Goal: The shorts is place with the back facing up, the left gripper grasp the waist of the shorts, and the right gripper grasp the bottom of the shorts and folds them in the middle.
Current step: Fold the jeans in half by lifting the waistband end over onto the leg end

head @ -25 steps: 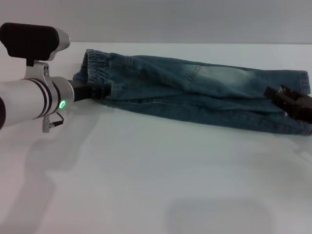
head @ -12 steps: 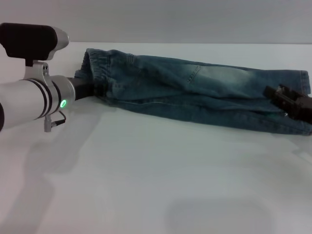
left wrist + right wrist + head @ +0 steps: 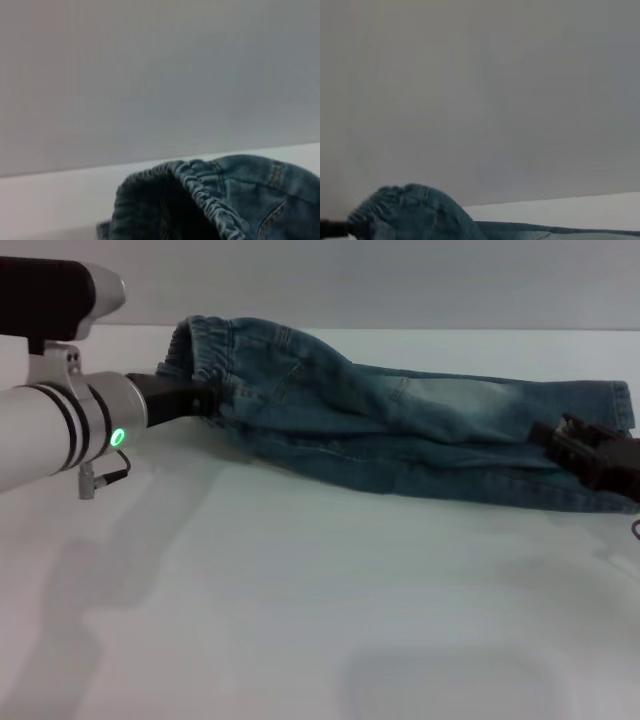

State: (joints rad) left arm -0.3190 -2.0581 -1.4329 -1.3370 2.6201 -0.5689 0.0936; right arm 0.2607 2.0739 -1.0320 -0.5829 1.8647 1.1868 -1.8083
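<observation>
Long blue-green faded denim shorts (image 3: 420, 430) stretched across the white table (image 3: 300, 620), already folded lengthwise into a narrow band. Gathered, ruffled elastic waist of the shorts (image 3: 205, 355) at the robot's left, raised off the surface and bunched into a hump. Black two-fingered left gripper (image 3: 205, 400) on its white and silver arm with the green light ring, clamped on the near edge of that waistband, fabric draped over its tip. Straight stitched bottom of the shorts (image 3: 622, 405) at the robot's right, lying flat near the table's far side. Small black blocky right gripper (image 3: 585, 452) at the near hem; whether parted or closed on the denim, cannot tell. From the left wrist, ruffled band arched open with a dark hollow beneath. No containers anywhere on the table.
</observation>
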